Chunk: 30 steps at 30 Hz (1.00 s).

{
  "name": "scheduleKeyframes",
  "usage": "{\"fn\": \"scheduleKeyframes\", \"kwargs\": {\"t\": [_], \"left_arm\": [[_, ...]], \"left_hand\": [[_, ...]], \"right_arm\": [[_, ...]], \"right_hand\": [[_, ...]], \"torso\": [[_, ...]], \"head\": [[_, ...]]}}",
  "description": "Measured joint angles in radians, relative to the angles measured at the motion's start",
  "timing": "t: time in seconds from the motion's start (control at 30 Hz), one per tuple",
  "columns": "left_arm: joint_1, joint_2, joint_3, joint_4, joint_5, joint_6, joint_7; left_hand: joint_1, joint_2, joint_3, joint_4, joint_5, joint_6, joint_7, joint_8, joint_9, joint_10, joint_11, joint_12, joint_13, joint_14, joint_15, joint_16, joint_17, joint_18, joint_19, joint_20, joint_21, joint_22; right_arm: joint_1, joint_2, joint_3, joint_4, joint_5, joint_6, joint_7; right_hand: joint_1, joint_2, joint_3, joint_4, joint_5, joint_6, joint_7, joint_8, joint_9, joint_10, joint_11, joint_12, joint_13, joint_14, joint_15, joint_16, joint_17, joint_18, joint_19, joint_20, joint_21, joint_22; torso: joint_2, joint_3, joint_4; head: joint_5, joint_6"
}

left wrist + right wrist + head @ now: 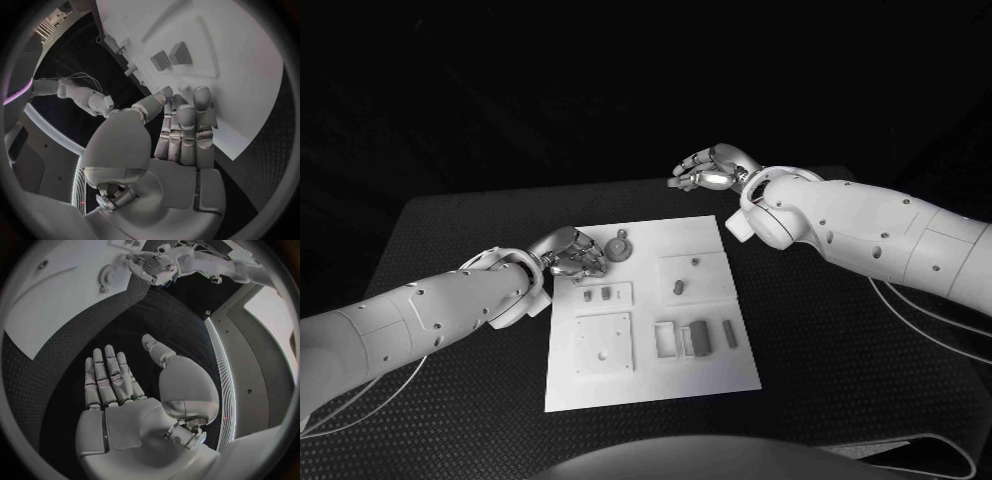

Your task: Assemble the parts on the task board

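Observation:
The white task board (653, 378) lies in the middle of the black table. A round gear-like part (617, 245) sits near its far left corner, and small grey parts (678, 287) stand further in. My left hand (571, 252) hovers at that far left corner, just beside the gear; in the left wrist view its fingers (187, 125) are curled nearly closed over the board, holding nothing. My right hand (711, 168) is over bare table beyond the board's far edge; its palm (125, 405) is flat and its fingers are straight, with nothing in them.
A raised square plate (604, 343) and a block with slots (697, 337) occupy the near half of the board. Two small pieces (597, 295) stand on a plate near the left hand. Black table (848, 340) surrounds the board.

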Motion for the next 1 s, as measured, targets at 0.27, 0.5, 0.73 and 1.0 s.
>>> {"fn": "scheduleKeyframes", "kwargs": {"t": [0.27,0.5,0.73,1.0], "left_arm": [[0.0,-0.005,0.0,-0.005,-0.023,0.0,-0.013],[0.0,-0.005,0.0,-0.008,-0.038,0.002,-0.019],[0.0,-0.004,0.0,-0.011,-0.044,0.006,-0.022],[0.0,0.008,0.0,-0.023,-0.047,0.012,-0.023]], "left_hand": [[0.003,0.003,0.0,0.0,0.0,-0.001,-0.001,0.0,-0.001,0.0,0.0,0.0,0.0,0.0,0.0,0.0,0.001,0.0,0.0,0.0,0.0,0.0],[0.006,0.005,0.0,0.0,0.0,-0.002,-0.002,0.0,0.0,0.0,0.0,0.0,0.0,0.001,0.001,0.0,0.001,0.0,0.0,0.0,0.0,0.0],[0.006,0.005,0.0,0.0,0.0,-0.002,-0.002,0.0,0.0,0.0,0.0,0.0,0.0,0.002,0.002,0.0,0.001,0.0,0.0,0.0,0.0,0.0],[0.006,0.005,0.0,0.0,0.0,-0.002,-0.002,0.0,0.002,-0.004,0.003,0.0,-0.001,0.002,0.002,0.0,0.001,0.001,0.002,0.002,0.0,0.0]], "right_arm": [[0.0,0.0,0.0,0.0,0.0,0.001,0.0],[0.0,-0.001,0.0,-0.001,0.001,0.001,0.0],[0.0,-0.001,0.0,0.0,0.001,0.002,0.0],[0.0,0.0,0.0,-0.001,0.001,0.003,0.0]], "right_hand": [[0.0,0.0,0.003,0.003,0.0,0.0,0.0,0.0,-0.001,0.0,0.0,0.0,-0.001,0.004,0.004,0.0,0.0,0.0,0.0,0.0,-0.004,0.001],[0.0,0.0,0.0,0.006,0.0,0.0,0.0,0.0,-0.001,0.0,0.0,0.0,-0.002,0.004,0.004,0.0,0.0,0.0,0.0,0.0,-0.004,0.001],[0.0,0.0,0.0,0.006,0.0,0.0,0.0,0.0,-0.001,0.0,0.0,0.0,-0.002,0.004,0.004,0.0,0.0,0.0,0.0,0.0,-0.004,0.002],[0.0,0.0,0.0,0.006,0.0,0.0,0.0,0.0,-0.002,0.0,0.0,0.0,-0.002,0.004,0.004,0.0,-0.001,0.0,0.0,0.0,-0.004,0.002]], "torso": [[0.0,-0.0006,0.0004],[0.0,-0.0012,0.0004],[0.0,-0.0007,0.0],[0.0,0.0001,-0.001]], "head": [[-0.001,-0.002],[-0.005,-0.004],[-0.005,-0.005],[-0.005,-0.005]]}}
